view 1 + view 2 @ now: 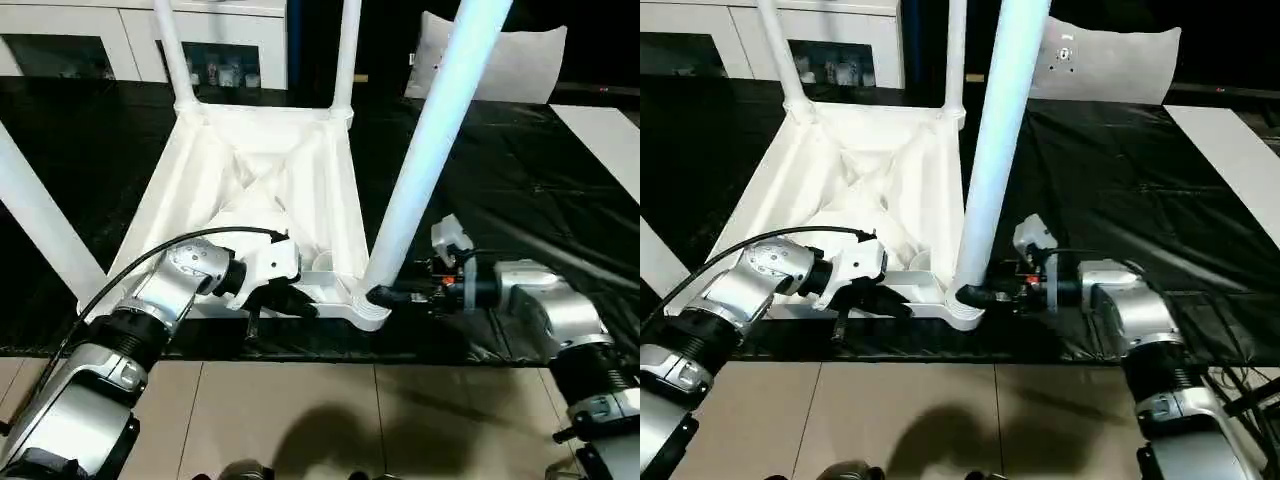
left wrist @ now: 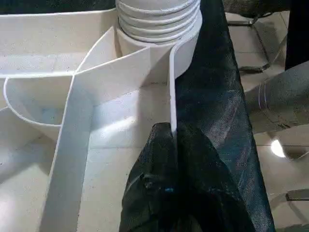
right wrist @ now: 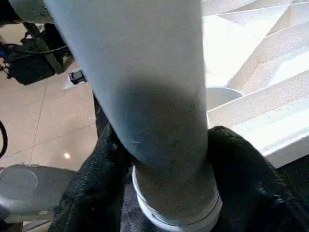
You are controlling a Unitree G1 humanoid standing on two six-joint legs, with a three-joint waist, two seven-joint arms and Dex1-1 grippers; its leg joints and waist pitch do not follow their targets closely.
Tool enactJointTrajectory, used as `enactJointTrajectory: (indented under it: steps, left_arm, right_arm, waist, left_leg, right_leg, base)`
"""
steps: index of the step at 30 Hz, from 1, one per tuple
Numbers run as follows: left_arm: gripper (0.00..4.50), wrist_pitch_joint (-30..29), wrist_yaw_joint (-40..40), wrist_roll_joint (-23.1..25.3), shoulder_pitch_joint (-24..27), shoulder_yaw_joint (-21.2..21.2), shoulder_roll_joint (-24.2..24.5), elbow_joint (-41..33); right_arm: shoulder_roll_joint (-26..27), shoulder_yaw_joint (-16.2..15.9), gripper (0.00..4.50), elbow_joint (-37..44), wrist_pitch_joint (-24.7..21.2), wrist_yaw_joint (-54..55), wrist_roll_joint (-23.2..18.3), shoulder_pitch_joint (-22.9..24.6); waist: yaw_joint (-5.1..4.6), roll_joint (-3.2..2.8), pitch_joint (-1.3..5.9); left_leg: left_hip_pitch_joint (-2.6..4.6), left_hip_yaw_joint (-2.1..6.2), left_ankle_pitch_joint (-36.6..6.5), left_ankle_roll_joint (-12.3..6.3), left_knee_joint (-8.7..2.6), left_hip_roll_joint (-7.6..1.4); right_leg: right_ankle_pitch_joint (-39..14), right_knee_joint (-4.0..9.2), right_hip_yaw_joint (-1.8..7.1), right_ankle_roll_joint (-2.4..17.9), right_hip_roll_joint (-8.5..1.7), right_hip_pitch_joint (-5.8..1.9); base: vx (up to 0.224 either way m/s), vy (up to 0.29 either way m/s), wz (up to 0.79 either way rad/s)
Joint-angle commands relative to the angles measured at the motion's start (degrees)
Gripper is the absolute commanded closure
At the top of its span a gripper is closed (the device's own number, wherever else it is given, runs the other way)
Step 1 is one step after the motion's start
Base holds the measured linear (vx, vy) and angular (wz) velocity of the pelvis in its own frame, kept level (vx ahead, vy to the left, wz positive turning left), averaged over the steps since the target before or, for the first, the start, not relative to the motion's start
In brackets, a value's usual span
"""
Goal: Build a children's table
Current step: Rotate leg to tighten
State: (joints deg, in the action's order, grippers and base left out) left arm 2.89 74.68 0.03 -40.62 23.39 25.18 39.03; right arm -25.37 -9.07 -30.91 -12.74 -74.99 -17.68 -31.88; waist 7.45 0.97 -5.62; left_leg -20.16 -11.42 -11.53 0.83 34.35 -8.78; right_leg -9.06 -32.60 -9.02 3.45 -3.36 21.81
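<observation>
The white table top lies upside down on the black mat, ribbed underside up. Legs rise from its far-left, far-right and near-left corners. The fourth leg stands in the near-right corner socket, its threaded end at the socket. My left gripper is shut on the top's thin near wall, one finger on each side. My right gripper is shut around the base of the near-right leg, its fingers hugging it just above the thread.
The black mat ends just in front of the table top, and tiled floor follows. A white panel with holes in it leans at the back right. White glass-door cabinets line the back left. A white panel lies at the right.
</observation>
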Motion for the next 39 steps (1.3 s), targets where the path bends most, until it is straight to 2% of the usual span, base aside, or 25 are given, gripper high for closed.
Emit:
enactJointTrajectory:
  steps: [1, 4, 8, 10, 11, 12, 13, 14, 15, 16, 17, 18, 19, 21, 22, 23, 25, 26, 29, 31, 33, 35, 36, 37, 39]
  left_arm:
    - [4.5, -0.44, 0.71, 1.48, 0.14, 0.29, 0.02, 1.06]
    - [4.5, -0.85, 0.52, 1.25, 0.13, 0.09, -0.31, 1.01]
    - [4.5, -7.33, -3.73, 0.58, -0.69, -1.16, -3.01, 0.49]
    - [4.5, -8.76, -6.01, 0.45, -1.11, -1.59, -4.7, 0.6]
    - [4.5, -10.53, -8.49, 0.57, -1.65, -1.91, -6.33, 1.03]
    - [4.5, -11.71, -10.1, 0.68, -2.0, -2.14, -7.42, 1.33]
    - [4.5, -12.55, -11.79, 0.84, -2.39, -2.33, -8.56, 1.64]
    - [4.5, -14.27, -15.74, 0.92, -3.28, -3.02, -11.19, 2.34]
    - [4.5, -14.45, -16.21, 0.93, -3.39, -3.11, -11.51, 2.42]
    - [4.5, -15.74, -19.65, 0.77, -4.17, -3.87, -13.94, 3.02]
    - [4.5, -16.44, -21.09, 0.77, -4.47, -4.31, -15.08, 3.11]
    - [4.5, -17.04, -23.34, 0.49, -5.05, -5.06, -16.97, 3.55]
    - [4.5, -17.36, -24.68, 0.62, -5.38, -5.42, -18.13, 3.67]
    - [4.5, -16.18, -25.6, 2.25, -5.46, -4.53, -18.08, 4.14]
    - [4.5, -15.63, -25.8, 2.94, -5.44, -4.09, -17.89, 4.38]
    - [4.5, -14.51, -25.58, 3.63, -5.14, -3.7, -17.3, 4.36]
    - [4.5, -12.67, -25.2, 4.61, -4.57, -3.25, -16.26, 4.18]
    - [4.5, -12.24, -24.97, 4.83, -4.39, -3.11, -15.89, 4.1]
    - [4.5, -8.57, -21.13, 5.76, -2.51, -2.13, -12.23, 2.98]
    - [4.5, -6.83, -18.64, 5.22, -1.84, -2.22, -10.97, 2.44]
    - [4.5, -4.04, -15.64, 5.36, -1.29, -1.67, -9.35, 2.4]
    - [4.5, -1.53, -13.18, 5.36, -0.92, -0.98, -8.41, 2.68]
    - [4.5, -1.53, -13.18, 5.36, -0.92, -0.98, -8.41, 2.69]
    - [4.5, 0.07, -10.86, 5.32, -0.95, -0.62, -7.25, 3.52]
    - [4.5, 0.6, -8.88, 4.84, -1.06, -0.67, -6.6, 3.81]
  right_arm:
    - [0.49, 0.52, 2.26, -0.58, 0.09, -0.67, -0.41, -0.85]
    - [1.03, 1.02, 2.35, 0.46, -1.27, -0.25, -1.44, -0.37]
    - [2.01, -0.36, 2.44, 7.13, -5.62, 7.09, 1.01, 3.23]
    - [3.29, 0.23, 2.46, 8.56, -7.88, 11.58, 1.47, 3.83]
    - [4.55, 1.4, 2.47, 9.22, -9.92, 15.84, 1.62, 4.04]
    - [5.43, 2.27, 2.48, 9.59, -11.33, 18.64, 1.74, 4.14]
    - [6.49, 3.08, 2.49, 9.7, -12.28, 22.17, 2.43, 4.05]
    - [9.09, 4.89, 2.5, 9.21, -13.72, 30.01, 4.09, 3.28]
    - [9.42, 5.12, 2.5, 9.14, -13.88, 30.97, 4.32, 3.16]
    - [12.27, 7.49, 2.5, 8.47, -14.06, 38.44, 5.14, 2.15]
    - [13.68, 8.73, 2.5, 8.61, -14.15, 42.06, 5.26, 1.83]
    - [15.12, 9.91, 2.5, 8.55, -13.79, 45.05, 4.97, 1.26]
    - [15.52, 9.78, 2.5, 9.14, -13.29, 45.6, 5.09, 1.15]
    - [15.04, 8.83, 2.5, 9.95, -11.49, 43.55, 5.25, 1.92]
    - [14.83, 8.6, 2.17, 10.22, -11.05, 42.78, 5.23, 2.27]
    - [14.73, 9.08, 1.84, 10.8, -11.26, 42.25, 4.63, 2.72]
    - [14.5, 10.08, 1.84, 12.07, -12.3, 41.31, 3.57, 3.42]
    - [14.27, 10.28, 1.67, 12.33, -12.43, 40.93, 3.38, 3.57]
    - [10.25, 11.17, 1.39, 13.83, -12.07, 35.36, 2.25, 4.98]
    - [7.23, 10.26, 1.28, 13.48, -9.84, 31.32, 2.55, 5.65]
    - [3.54, 9.07, 1.14, 11.21, -4.92, 27.07, 4.42, 5.59]
    - [1.83, 8.52, 0.94, 10.32, -3.15, 24.26, 5.06, 5.47]
    - [1.83, 8.52, 0.94, 10.32, -3.15, 24.26, 5.06, 5.47]
    - [-0.28, 7.79, 0.94, 9.75, -0.85, 19.83, 5.17, 5.44]
    - [-1.24, 7.53, 0.94, 9.32, 0.72, 17.13, 4.94, 5.23]
  waist:
    - [0.16, -0.52, 4.39]
    - [0.14, -0.43, 4.31]
    - [0.15, -0.43, 4.16]
    - [-0.12, -0.61, 3.72]
    - [-0.25, -0.33, 3.74]
    - [-0.44, -0.33, 3.59]
    - [-0.59, -0.92, 3.41]
    - [-1.2, -0.97, 3.34]
    - [-1.52, -0.94, 3.37]
    - [-2.07, -0.94, 3.39]
    - [-2.73, -1.08, 3.45]
    - [-2.79, -1.41, 3.53]
    - [-3.2, -1.57, 3.7]
    - [-2.99, -1.22, 3.75]
    - [-2.77, -1.13, 3.7]
    - [-2.42, -1.25, 3.84]
    - [-2.1, -1.22, 4.11]
    - [-1.91, -1.17, 4.28]
    - [-1.16, -1.06, 4.64]
    - [-0.77, -1.31, 4.82]
    - [-0.26, -1.26, 5.38]
    - [-0.05, -1.3, 5.28]
    - [0.04, -1.27, 5.3]
    - [0.24, -1.23, 5.5]
    - [0.62, -1.25, 5.39]
  left_leg:
    - [0.86, 3.22, -10.24, -1.71, -4.24, -6.65]
    - [0.84, 3.2, -10.59, -1.68, -4.26, -6.55]
    - [1.07, 3.35, -10.64, -1.23, -4.48, -6.77]
    - [1.29, 3.51, -13.36, -0.28, -4.58, -6.5]
    - [1.38, 3.46, -14.19, -0.13, -4.36, -6.0]
    - [1.38, 3.51, -14.04, -0.05, -4.42, -5.97]
    - [1.9, 3.72, -15.56, 0.51, -4.38, -5.98]
    - [1.97, 3.94, -17.43, 1.03, -4.36, -5.98]
    - [2.05, 4.09, -18.28, 1.35, -4.49, -6.14]
    - [1.81, 4.46, -19.5, 1.68, -4.59, -6.31]
    - [1.89, 4.48, -20.87, 1.89, -4.53, -6.41]
    - [2.02, 4.55, -21.27, 1.78, -4.53, -6.48]
    - [1.69, 4.54, -21.29, 1.7, -4.62, -6.76]
    - [1.52, 4.21, -19.46, 0.83, -4.63, -6.43]
    - [1.39, 3.83, -16.96, -0.07, -4.45, -5.87]
    - [1.11, 3.61, -14.32, -0.93, -4.45, -5.77]
    - [0.97, 3.61, -11.61, -1.78, -4.64, -6.19]
    - [0.95, 3.52, -10.41, -2.26, -4.64, -6.33]
    - [0.58, 3.18, -7.45, -3.62, -4.38, -6.09]
    - [0.23, 3.08, -4.75, -4.88, -4.29, -6.11]
    - [-0.14, 3.03, -1.9, -6.34, -3.78, -6.07]
    - [-0.31, 2.93, -1.8, -6.92, -3.48, -6.02]
    - [-0.44, 2.92, -1.92, -7.04, -3.42, -5.97]
    - [-0.5, 2.9, -1.7, -7.33, -3.35, -6.02]
    - [-0.42, 2.8, -2.24, -7.63, -3.3, -6.1]
  right_leg:
    - [-22.25, 4.54, 5.31, 6.55, -8.57, -2.73]
    - [-22.97, 4.69, 5.3, 6.46, -8.59, -2.8]
    - [-23.57, 4.78, 5.35, 5.99, -8.58, -2.58]
    - [-28.07, 5.55, 5.21, 5.29, -8.79, -2.44]
    - [-31.47, 6.19, 4.96, 3.84, -8.94, -2.56]
    - [-32.5, 6.37, 4.9, 3.29, -8.78, -2.55]
    - [-34.57, 6.93, 4.54, 2.38, -8.68, -2.08]
    - [-36.03, 7.33, 4.03, 1.4, -8.59, -2.23]
    - [-36.0, 7.48, 3.78, 1.25, -8.54, -2.27]
    - [-35.73, 7.61, 3.26, 0.53, -8.64, -2.64]
    - [-35.28, 7.85, 2.88, 0.35, -8.81, -2.6]
    - [-34.99, 7.99, 2.68, 0.29, -8.94, -2.74]
    - [-32.79, 7.82, 2.53, 0.29, -8.96, -3.04]
    - [-30.28, 7.84, 3.15, -0.05, -9.19, -2.94]
    - [-29.62, 7.78, 3.57, 0.42, -9.41, -2.86]
    - [-28.05, 7.53, 3.82, 0.79, -9.3, -3.04]
    - [-24.03, 6.7, 4.07, 1.81, -8.93, -3.07]
    - [-21.47, 6.25, 4.3, 2.59, -8.87, -3.04]
    - [-17.37, 5.32, 4.6, 3.63, -8.9, -3.39]
    - [-13.91, 4.66, 4.51, 4.29, -8.58, -3.47]
    - [-8.05, 3.48, 4.47, 5.18, -8.33, -3.36]
    - [-7.32, 3.31, 4.49, 5.5, -8.26, -3.06]
    - [-7.51, 3.23, 4.43, 5.51, -8.25, -3.12]
    - [-7.75, 3.15, 4.35, 5.47, -8.26, -3.2]
    - [-9.44, 3.42, 4.22, 4.87, -8.0, -2.96]
  base:
    - [0.0, 0.0, 0.0]
    - [0.0, 0.0, 0.0]
    - [0.0, 0.0, 0.0]
    - [0.0, 0.0, 0.0]
    - [0.0, 0.0, 0.0]
    - [0.0, 0.0, 0.0]
    - [0.0, 0.0, 0.0]
    - [0.0, 0.0, 0.0]
    - [0.0, 0.0, 0.0]
    - [0.0, 0.0, 0.0]
    - [0.0, 0.0, 0.0]
    - [0.0, 0.0, 0.0]
    - [0.0, 0.0, 0.0]
    - [0.0, 0.0, 0.0]
    - [0.0, 0.0, 0.0]
    - [0.0, 0.0, 0.0]
    - [0.0, 0.0, 0.0]
    - [0.0, 0.0, 0.0]
    - [0.0, 0.0, 0.0]
    - [0.0, 0.0, 0.0]
    - [0.0, 0.0, 0.0]
    - [0.0, 0.0, 0.0]
    - [0.0, 0.0, 0.0]
    - [0.0, 0.0, 0.0]
    - [0.0, 0.0, 0.0]
